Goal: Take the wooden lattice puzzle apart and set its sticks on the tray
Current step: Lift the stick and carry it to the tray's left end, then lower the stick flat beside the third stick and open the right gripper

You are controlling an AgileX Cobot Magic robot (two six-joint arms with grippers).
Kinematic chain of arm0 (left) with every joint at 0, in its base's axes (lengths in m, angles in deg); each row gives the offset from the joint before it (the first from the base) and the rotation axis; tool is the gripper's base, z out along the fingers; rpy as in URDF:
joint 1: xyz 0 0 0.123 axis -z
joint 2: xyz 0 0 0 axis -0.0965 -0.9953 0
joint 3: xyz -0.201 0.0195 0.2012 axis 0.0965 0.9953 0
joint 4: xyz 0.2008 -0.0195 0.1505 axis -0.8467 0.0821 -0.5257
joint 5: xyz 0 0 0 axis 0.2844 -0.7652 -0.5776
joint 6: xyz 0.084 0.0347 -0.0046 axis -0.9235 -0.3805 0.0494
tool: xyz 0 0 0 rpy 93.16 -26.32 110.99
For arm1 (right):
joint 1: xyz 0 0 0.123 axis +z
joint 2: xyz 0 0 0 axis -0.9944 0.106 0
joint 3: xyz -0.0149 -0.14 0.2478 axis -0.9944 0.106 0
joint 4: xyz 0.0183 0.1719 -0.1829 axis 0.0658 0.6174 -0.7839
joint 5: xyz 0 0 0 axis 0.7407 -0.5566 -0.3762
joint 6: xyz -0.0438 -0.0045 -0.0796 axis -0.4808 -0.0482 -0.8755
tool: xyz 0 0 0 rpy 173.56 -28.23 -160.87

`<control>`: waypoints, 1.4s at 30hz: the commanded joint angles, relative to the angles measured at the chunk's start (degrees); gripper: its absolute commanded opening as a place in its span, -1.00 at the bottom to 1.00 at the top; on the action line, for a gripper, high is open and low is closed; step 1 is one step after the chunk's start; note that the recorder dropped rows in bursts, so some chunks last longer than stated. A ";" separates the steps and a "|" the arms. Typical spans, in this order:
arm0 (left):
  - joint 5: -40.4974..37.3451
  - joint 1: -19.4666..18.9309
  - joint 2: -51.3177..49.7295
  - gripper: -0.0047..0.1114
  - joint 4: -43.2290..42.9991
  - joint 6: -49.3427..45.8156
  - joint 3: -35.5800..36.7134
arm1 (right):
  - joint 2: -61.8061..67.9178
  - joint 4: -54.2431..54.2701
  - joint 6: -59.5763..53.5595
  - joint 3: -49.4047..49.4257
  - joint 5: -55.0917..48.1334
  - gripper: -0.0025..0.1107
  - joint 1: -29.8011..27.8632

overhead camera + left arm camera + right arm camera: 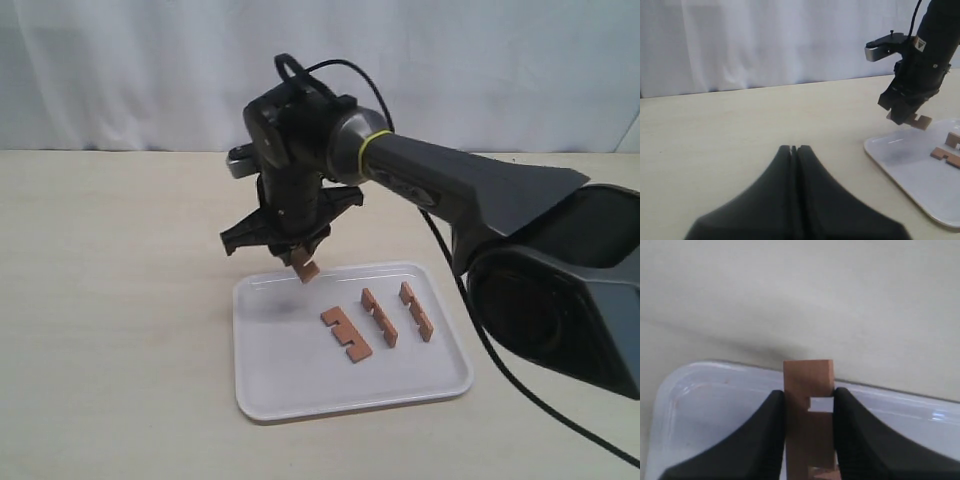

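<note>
- While the right claw [303, 258] hangs over the 11 o'clock corner of the tray [270, 400], its jaws stand clamped on one stick [308, 270], held clear of the tray floor.
- Three sticks [379, 318] lie apart, side by side, on the tray's 3 o'clock half, notches showing.
- Left claw [794, 150]: jaws pressed together, holding nothing, above the pale worktop [715, 130], off the tray.

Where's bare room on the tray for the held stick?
Left half of the white rectangular plastic tray, between its left rim and the nearest reddish-brown notched wooden stick, is bare. Right half is crowded: three sticks side by side.
</note>
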 commanded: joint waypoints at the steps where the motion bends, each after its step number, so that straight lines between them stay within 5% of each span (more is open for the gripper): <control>1: 0.65 0.06 -0.02 -0.92 0.04 0.18 0.13 | -0.62 0.24 -3.18 3.06 -0.51 -0.88 3.33; 20: 0.65 0.06 -0.02 -0.92 0.04 0.18 0.13 | -9.92 1.31 -4.95 19.75 -0.51 -0.88 5.34; 25: 0.65 0.06 -0.02 -0.92 0.04 0.18 0.13 | -11.77 2.18 -5.12 25.95 6.03 -0.88 5.34; 35: 0.65 0.06 -0.02 -0.92 0.04 0.18 0.13 | -9.99 2.18 -5.01 27.30 8.86 -0.87 5.34; 38: 0.65 0.06 -0.02 -0.92 0.04 0.18 0.13 | -9.99 2.18 -3.81 27.30 9.64 -0.62 5.34; 42: 0.65 0.06 -0.02 -0.92 0.04 0.18 0.13 | -9.99 2.18 -3.51 27.30 10.03 0.03 5.34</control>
